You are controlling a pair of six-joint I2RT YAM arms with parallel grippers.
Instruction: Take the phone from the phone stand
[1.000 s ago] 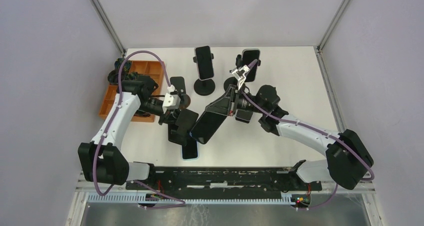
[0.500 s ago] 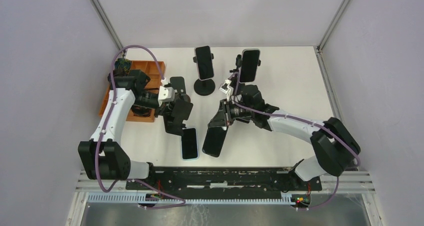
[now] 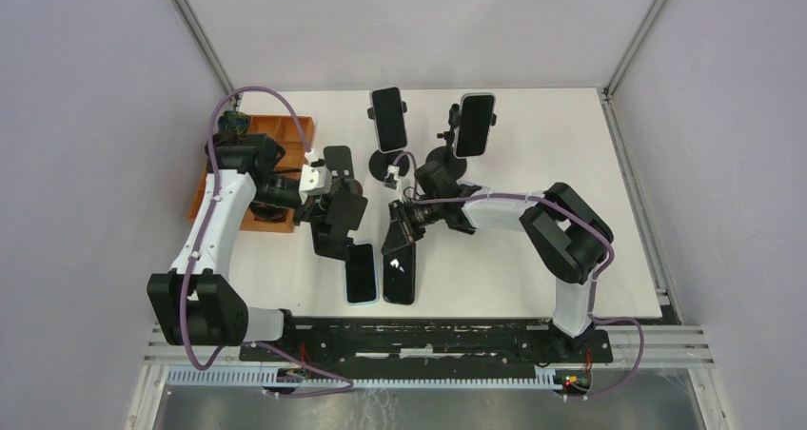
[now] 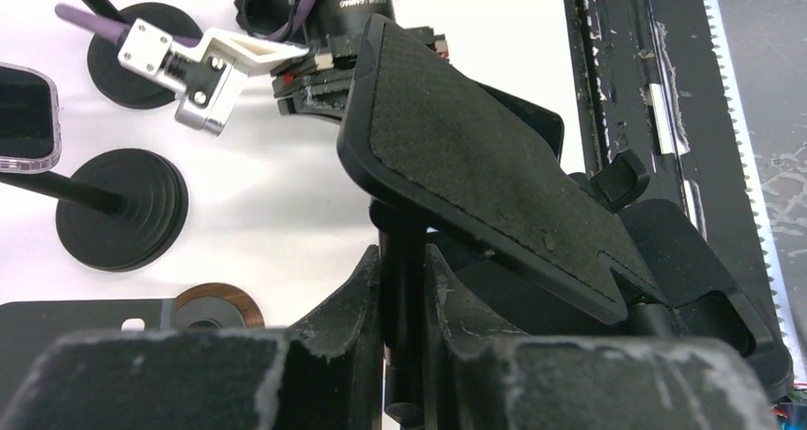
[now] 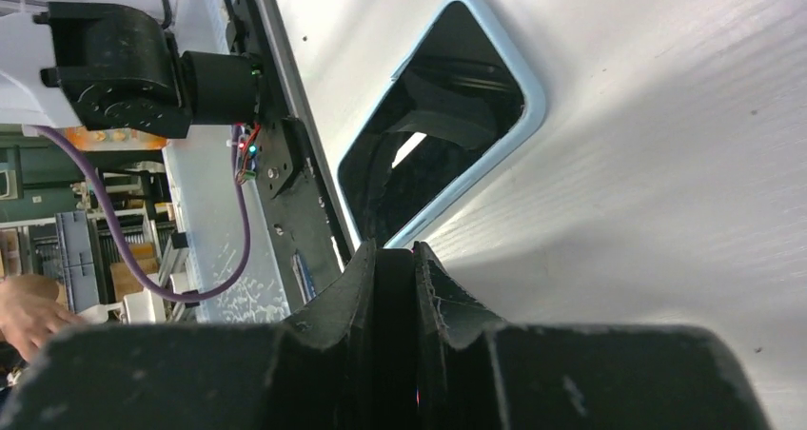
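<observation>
My right gripper (image 3: 404, 223) is shut on the upper end of a dark phone (image 3: 400, 266). That phone slopes down toward the table's front edge, beside a light-blue-cased phone (image 3: 360, 274) lying flat. In the right wrist view the held phone (image 5: 393, 292) sits edge-on between the fingers, with the blue-cased phone (image 5: 438, 116) on the table beyond. My left gripper (image 3: 324, 206) is shut on the thin black stem (image 4: 402, 259) of an empty phone stand (image 3: 335, 228). Its padded cradle plate (image 4: 476, 183) tilts above the jaws.
Two more stands hold phones at the back, one in the centre (image 3: 388, 116) and one to its right (image 3: 474, 124). Their round black bases (image 4: 119, 206) sit on the white table. An orange tray (image 3: 285, 130) stands at back left. A black rail (image 3: 428, 340) runs along the near edge.
The right arm has lowered the dark phone to beside the blue-cased phone near the front edge. The left arm drew the stand back slightly, then held still.
</observation>
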